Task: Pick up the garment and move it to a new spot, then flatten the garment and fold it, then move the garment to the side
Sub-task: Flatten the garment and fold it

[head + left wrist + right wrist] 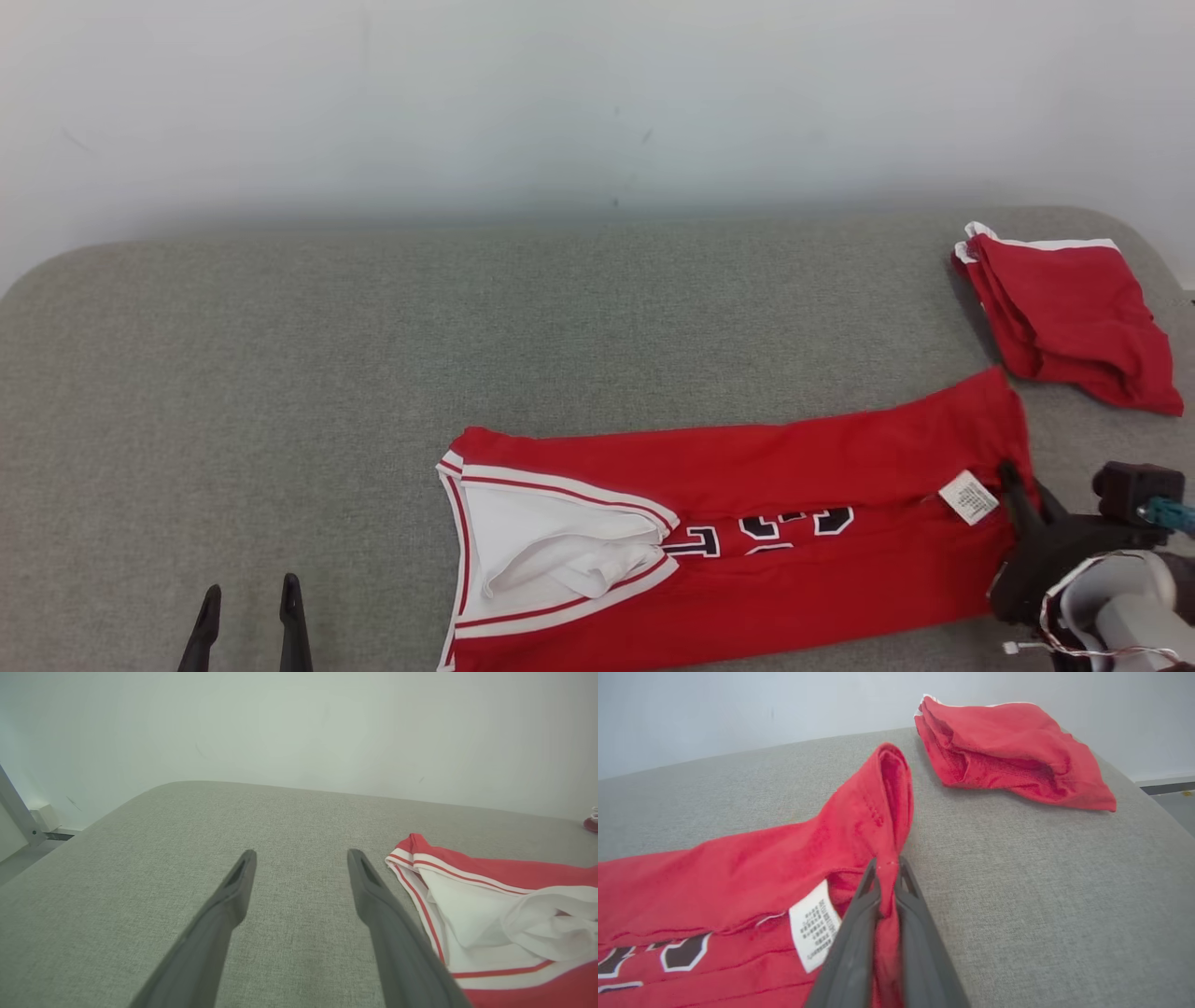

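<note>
R tool point(887, 865) clamped on red jersey point(766, 457) hem; L tool point(301, 858) apart over desk point(280, 373).
Lettering point(775, 532) half-hidden by fold, jersey's lower edge cut off; label point(813, 926) print unreadable.

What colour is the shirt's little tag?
The tag is white with dark print; clearest in right wrist view.

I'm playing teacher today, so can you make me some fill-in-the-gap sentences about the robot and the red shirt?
The right gripper is shut on the edge of the ___ jersey.
The left gripper is wide ___, holding nothing.
The label beside the right gripper is coloured ___.
Missing words: red, open, white.
</note>
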Robot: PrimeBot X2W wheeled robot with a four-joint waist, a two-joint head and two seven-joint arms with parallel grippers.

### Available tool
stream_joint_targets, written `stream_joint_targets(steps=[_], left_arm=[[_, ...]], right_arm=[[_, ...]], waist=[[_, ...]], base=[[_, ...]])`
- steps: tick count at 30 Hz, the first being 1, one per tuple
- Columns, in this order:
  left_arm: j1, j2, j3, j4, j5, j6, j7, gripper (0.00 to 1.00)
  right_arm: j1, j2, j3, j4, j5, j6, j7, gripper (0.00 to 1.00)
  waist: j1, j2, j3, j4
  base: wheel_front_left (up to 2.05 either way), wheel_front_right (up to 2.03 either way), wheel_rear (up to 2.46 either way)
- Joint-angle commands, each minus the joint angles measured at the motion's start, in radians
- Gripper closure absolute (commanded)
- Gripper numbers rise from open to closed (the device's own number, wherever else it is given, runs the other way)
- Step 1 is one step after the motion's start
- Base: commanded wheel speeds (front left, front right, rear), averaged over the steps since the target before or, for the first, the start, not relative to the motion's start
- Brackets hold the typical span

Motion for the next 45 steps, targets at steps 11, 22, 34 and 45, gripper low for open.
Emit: stream_joint_targets(steps=[11, 22, 34, 45], left_arm=[[0.003, -0.002, 0.003, 0.01, -0.001, 0.003, -0.003, 0.0], [-0.029, -0.002, -0.02, 0.03, -0.012, 0.005, -0.003, 0.0], [-0.059, -0.001, -0.058, 0.034, -0.037, 0.019, -0.003, 0.0], [-0.081, -0.001, -0.085, 0.046, -0.049, 0.022, -0.003, 0.0]], right_arm=[[0.086, 0.091, 0.105, -0.383, 0.106, -0.003, 0.103, 1.0], [0.064, 0.275, 0.176, -0.502, 0.094, -0.003, 0.17, 1.0], [0.011, 0.367, 0.276, -0.468, 0.08, -0.003, 0.188, 1.0], [-0.053, 0.387, 0.374, -0.359, 0.094, -0.003, 0.148, 1.0]], waist=[[0.0, -0.0001, -0.004, -0.011], [0.0, -0.0001, 0.013, 0.024], [0.0, -0.0001, 0.043, 0.067], [0.0, -0.0001, 0.055, 0.105]], base=[[0.0, 0.0, 0.0], [0.0, 0.0, 0.0], [0.0, 0.0, 0.0], [0.0, 0.0, 0.0]])
